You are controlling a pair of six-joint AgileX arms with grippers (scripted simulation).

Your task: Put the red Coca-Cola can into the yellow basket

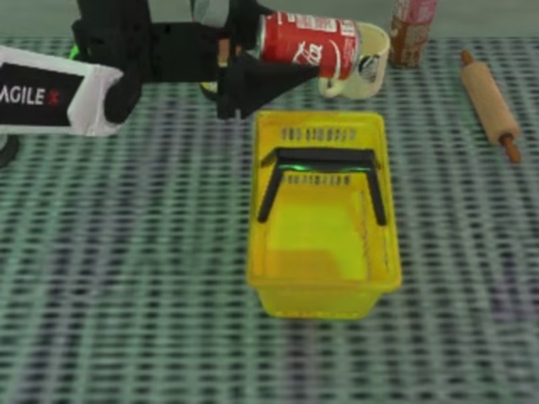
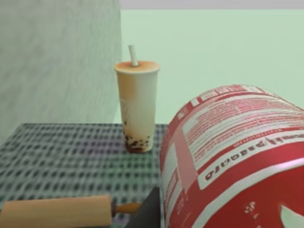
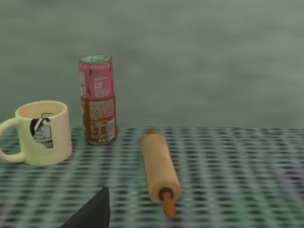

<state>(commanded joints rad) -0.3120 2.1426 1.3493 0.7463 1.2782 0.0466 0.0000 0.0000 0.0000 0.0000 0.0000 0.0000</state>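
Gripping the red Coca-Cola can, the left gripper has its two black fingers clamped on it, one on each side. The left arm reaches in from the left side of the table near the far edge. The can lies on its side in the fingers, up in the air, just past the far end of the yellow basket and in front of the mug. It is not in the basket yet. In the left wrist view the can fills the near part of the picture, with its white writing turned sideways.

Going right, the basket sits in the middle of the table on the green checked cloth. Its black handles are folded down inside it.

Behind the can stands the cream mug. Just to the right of the mug is a tall pink and brown can, standing up. Further right lies a wooden rolling pin, well apart from the basket.

The left wrist view also shows a cup of milk tea with a straw standing on the cloth.

The right gripper is not seen from above, and in its own wrist view only a dark fingertip shows, so I cannot tell if it is apart or together.
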